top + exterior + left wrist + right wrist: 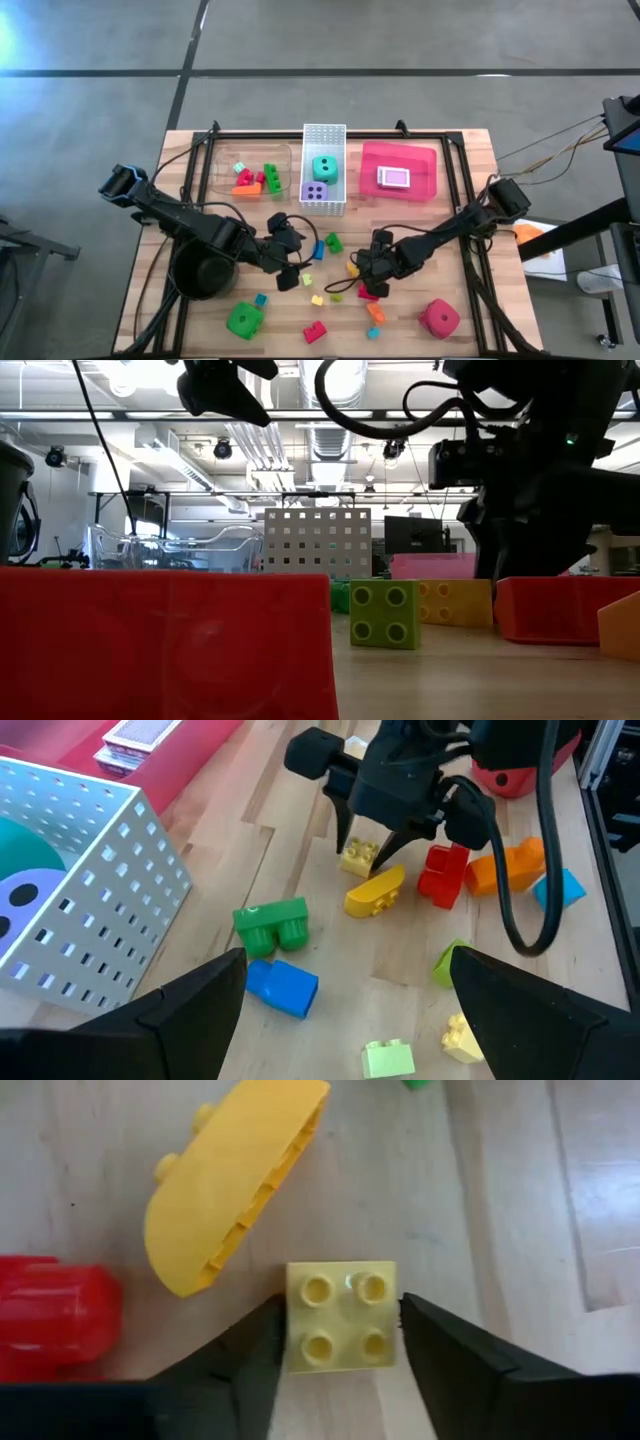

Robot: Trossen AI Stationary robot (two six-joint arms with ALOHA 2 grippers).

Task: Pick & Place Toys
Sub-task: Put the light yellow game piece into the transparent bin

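The wooden tabletop (470, 180) fills the lower centre of the high view. Along its upper edge stand a clear bin (225, 165) with a few bricks in it, a white perforated basket (324, 137) holding a teal die (323, 168) and a purple die (314, 193), and a pink tray (425, 160) with a card pack (394, 178). A round black pot (200, 275) sits at lower left. A green die (243, 320) lies at the bottom left of centre and a red die (439, 318) at lower right.

The left gripper (340, 995) hangs over the middle of the tabletop with its jaws wide and empty, waiting above a blue brick (282, 987) and a green brick (271, 923).

The right gripper (338, 1355) is low, just right of centre in the high view. In its wrist view the jaws straddle a pale yellow four-stud brick (342, 1314), one finger at each side, narrow and apparently just touching or nearly so; whether the grip is firm I cannot tell. A curved yellow piece (235, 1175) lies just beside it, a red brick (55, 1315) at far left.

This looks like the grasp step on that yellow brick. Next the jaws need to finish closing squarely on its sides, then lift straight up clear of the curved piece before carrying it toward the containers at the top.
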